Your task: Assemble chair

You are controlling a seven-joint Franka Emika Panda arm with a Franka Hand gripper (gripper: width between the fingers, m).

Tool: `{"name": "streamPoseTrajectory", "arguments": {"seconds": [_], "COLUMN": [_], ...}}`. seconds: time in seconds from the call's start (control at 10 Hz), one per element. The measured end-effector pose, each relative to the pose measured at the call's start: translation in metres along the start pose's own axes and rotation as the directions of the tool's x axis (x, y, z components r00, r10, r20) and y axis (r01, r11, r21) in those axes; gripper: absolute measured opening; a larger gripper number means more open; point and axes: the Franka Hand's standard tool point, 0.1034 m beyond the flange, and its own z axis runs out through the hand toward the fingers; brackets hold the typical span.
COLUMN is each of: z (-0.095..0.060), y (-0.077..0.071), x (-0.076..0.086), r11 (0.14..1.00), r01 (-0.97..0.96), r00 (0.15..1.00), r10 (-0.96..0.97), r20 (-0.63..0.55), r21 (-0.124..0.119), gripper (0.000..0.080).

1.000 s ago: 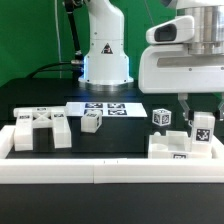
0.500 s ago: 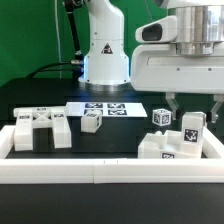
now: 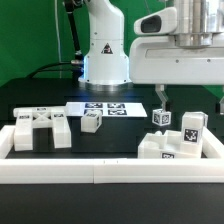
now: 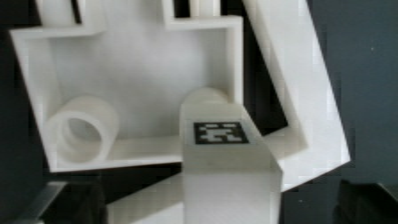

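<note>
Exterior view: border rail (image 3: pixel 100 172) encloses loose chair parts (image 3: pixel 40 128) on black table (image 3: pixel 110 140)

Bright, even overhead light fills the small, slightly soft exterior view; the chunky white plastic chair parts (image 3: pixel 40 128) and long white border rail (image 3: pixel 100 172) nearly bleach out against the matte black tabletop (image 3: pixel 115 142), casting only faint, short shadows. The wrist view is dimmer and greyer, and the white tagged piece (image 4: pixel 228 175) nearest the lens is blurred, its edges smeared against the flat white plate (image 4: pixel 134 65) behind.
</note>
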Motion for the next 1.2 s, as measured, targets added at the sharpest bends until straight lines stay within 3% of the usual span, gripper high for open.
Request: {"name": "streamPoseTrajectory", "arguments": {"seconds": [0.1, 0.7, 0.8, 0.9, 1.1, 1.2], "z": [-0.006, -0.003, -0.007, -0.013, -0.017, -0.017], "y": [0.012, 0.012, 0.028, 0.055, 0.094, 0.103], "x": [0.001, -0.002, -0.016, -0.031, -0.035, -0.033], "r11": [1.0, 1.0, 0.997, 0.994, 0.989, 0.989], "r01": [0.015, 0.026, 0.072, 0.108, 0.149, 0.146], "r00": [1.0, 1.0, 0.997, 0.994, 0.988, 0.989], "r10": [-0.015, -0.026, -0.072, -0.108, -0.148, -0.145], "r20": [-0.003, 0.003, 0.015, 0.027, 0.04, 0.041], "r21": [-0.003, -0.006, -0.007, -0.011, -0.013, -0.016], "gripper": [0.0647, 0.0649, 0.0649, 0.0649, 0.0649, 0.0649]}}
